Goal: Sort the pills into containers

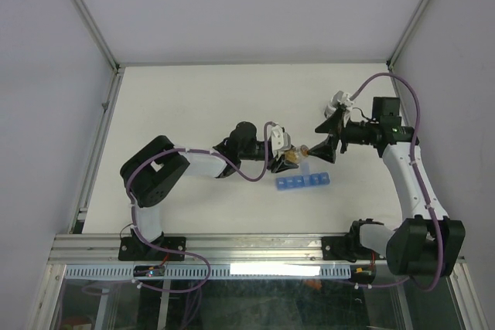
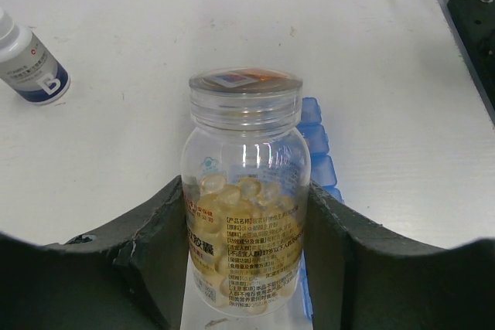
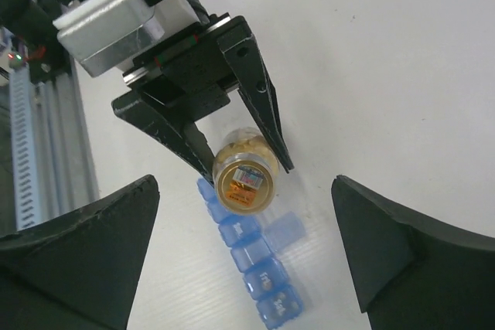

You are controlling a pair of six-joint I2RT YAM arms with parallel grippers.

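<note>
Heads up: the clear plastic pill bottle (image 2: 244, 144) looks capped. Once it's open, a sloppy tip could dump the orange-tan pills (image 2: 232, 195) past the narrow translucent-blue pill organizer (image 3: 249, 256) just beside it. The left gripper (image 3: 246, 168) pinches the bottle's body. The right gripper (image 1: 323, 138) is spread wide and holds nothing.

White-and-black arms (image 1: 205, 164), purple cables (image 1: 384, 75), black fingers (image 2: 147, 260).

Glossy clear plastic forms the bottle (image 2: 246, 191), translucent blue plastic the pill organizer (image 3: 254, 262), and the white table (image 1: 232, 98) looks smooth and matt.
</note>
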